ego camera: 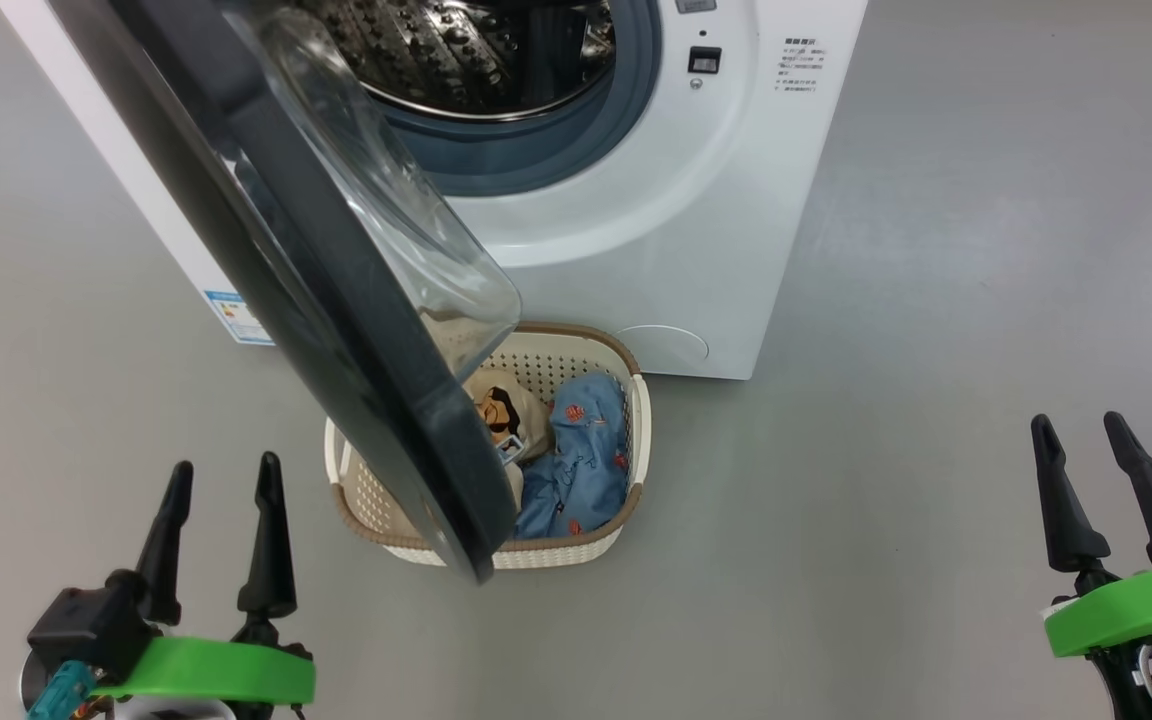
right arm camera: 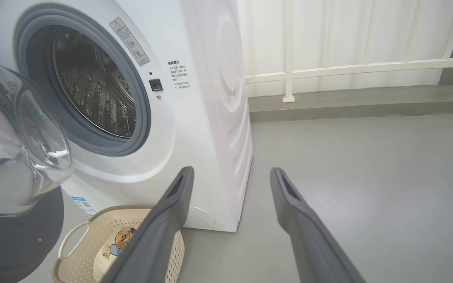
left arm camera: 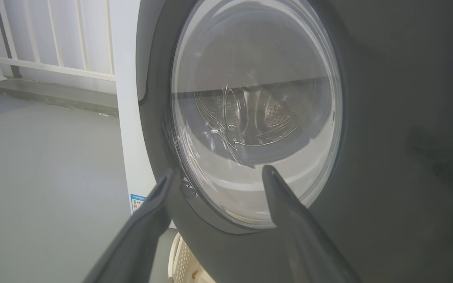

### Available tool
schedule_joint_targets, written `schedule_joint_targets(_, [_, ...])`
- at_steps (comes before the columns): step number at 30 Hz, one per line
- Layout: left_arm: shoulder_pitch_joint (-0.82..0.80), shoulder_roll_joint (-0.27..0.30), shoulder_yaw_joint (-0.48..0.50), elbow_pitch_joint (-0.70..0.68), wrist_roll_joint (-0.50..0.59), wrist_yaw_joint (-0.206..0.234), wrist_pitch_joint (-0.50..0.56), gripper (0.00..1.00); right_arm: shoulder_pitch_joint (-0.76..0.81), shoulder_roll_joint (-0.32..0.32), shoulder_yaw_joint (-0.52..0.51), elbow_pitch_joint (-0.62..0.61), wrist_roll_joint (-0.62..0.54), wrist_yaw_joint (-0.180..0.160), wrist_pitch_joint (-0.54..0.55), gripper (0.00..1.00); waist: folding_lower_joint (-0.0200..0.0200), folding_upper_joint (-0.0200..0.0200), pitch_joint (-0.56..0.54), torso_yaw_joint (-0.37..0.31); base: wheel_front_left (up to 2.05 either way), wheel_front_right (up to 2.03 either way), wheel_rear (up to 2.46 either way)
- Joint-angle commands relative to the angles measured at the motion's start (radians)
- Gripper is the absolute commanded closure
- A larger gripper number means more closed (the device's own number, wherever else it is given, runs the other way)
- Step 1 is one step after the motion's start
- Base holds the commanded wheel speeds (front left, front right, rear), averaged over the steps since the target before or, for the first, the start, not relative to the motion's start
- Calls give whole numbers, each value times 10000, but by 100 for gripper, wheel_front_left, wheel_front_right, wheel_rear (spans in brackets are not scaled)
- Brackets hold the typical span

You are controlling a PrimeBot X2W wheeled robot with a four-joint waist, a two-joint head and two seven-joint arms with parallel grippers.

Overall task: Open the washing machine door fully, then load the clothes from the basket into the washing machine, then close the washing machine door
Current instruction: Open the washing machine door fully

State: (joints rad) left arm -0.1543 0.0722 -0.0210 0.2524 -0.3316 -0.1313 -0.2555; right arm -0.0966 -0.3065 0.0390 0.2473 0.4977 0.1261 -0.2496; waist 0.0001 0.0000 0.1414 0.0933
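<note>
Washing machine door (ego camera: 336, 340) stands swung out from the washing machine (ego camera: 636, 230), hinged on my left, clear glass bowl bulging toward the opening. Steel drum (ego camera: 476, 50) and blue-grey rubber ring (ego camera: 536, 150) are exposed.

Basket (ego camera: 556, 362) sits on the grey floor (ego camera: 936, 400) just in front of the machine's base. In the head view the door's lower edge covers its left part. Inside lie a blue garment (ego camera: 581, 460) and, beside it, a cream garment (ego camera: 506, 410) with a printed figure.

My left claw (ego camera: 225, 462) is released and grasps nothing. It is low at my left, and the wrist view has it facing the door's outer side close up; I cannot tell whether it touches.

My right claw (ego camera: 1077, 418) is released too, empty, well apart from the basket over bare floor.
</note>
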Motion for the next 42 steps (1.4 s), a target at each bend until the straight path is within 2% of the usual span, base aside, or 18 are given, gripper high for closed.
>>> schedule_joint_targets(1, [-43, 121, 325, -284, 78, 6, -63, 0, 154, -148, 65, -223, -97, 46, -122, 0, -1, 0, -6, -10, 0, 0, 0])
schedule_joint_targets(11, [-105, 171, 348, -371, 42, 6, -63, 0, 169, -24, 70, -163, -180, 46, -122, 0, -1, 0, 36, -78, 0, 0, 0])
schedule_joint_targets(12, [-123, 166, 350, -424, 21, 6, -63, 43, 165, -19, 66, -168, -181, 46, -122, 0, -1, 0, 32, -75, 0, 0, 0])
schedule_joint_targets(13, [-150, 158, 372, -533, 1, 6, -63, 75, 164, -18, 64, -176, -180, 46, -122, 0, -1, 0, 27, -68, 0, 0, 0])
schedule_joint_targets(14, [-167, 143, 414, -661, -22, 6, -63, 100, 163, -19, 61, -184, -177, 46, -122, 0, -1, 0, 23, -60, 0, 0, 0])
schedule_joint_targets(20, [-240, 56, 696, -2004, 47, 6, -63, 100, 166, -27, 38, -229, -182, 46, -122, 0, -1, 0, -11, 2, 0, 0, 0])
schedule_joint_targets(27, [-126, -121, 347, -5084, 201, 6, -63, 100, 179, -47, 4, -308, -190, 46, -122, 0, -1, 0, -55, 33, 0, 0, 0])
schedule_joint_targets(30, [15, -161, -340, -6320, 209, 6, -63, 100, 172, -33, -17, -342, -213, 46, -122, 0, -1, 0, -41, 33, 0, 0, 0])
schedule_joint_targets(33, [170, -150, -1497, -7095, 184, 6, 143, 100, 188, 14, -36, -409, -261, 46, -122, 0, -1, 0, -24, 21, 0, 0, 0])
schedule_joint_targets(34, [170, -150, -1497, -7095, 184, 6, 143, 100, 188, 14, -36, -409, -261, 46, -122, 0, -1, 0, -24, 21, 0, 0, 0])
schedule_joint_targets(38, [202, -1, -2915, -7333, 427, 6, 697, 100, 151, 20, -51, -436, -270, 46, -122, 0, -1, 0, 30, -2, 0, 0, 0])
schedule_joint_targets(42, [155, -11, -3889, -6710, 181, 6, 965, 100, 93, 42, -41, -456, -284, 46, -122, 0, -1, 0, 87, -41, 0, 0, 0])
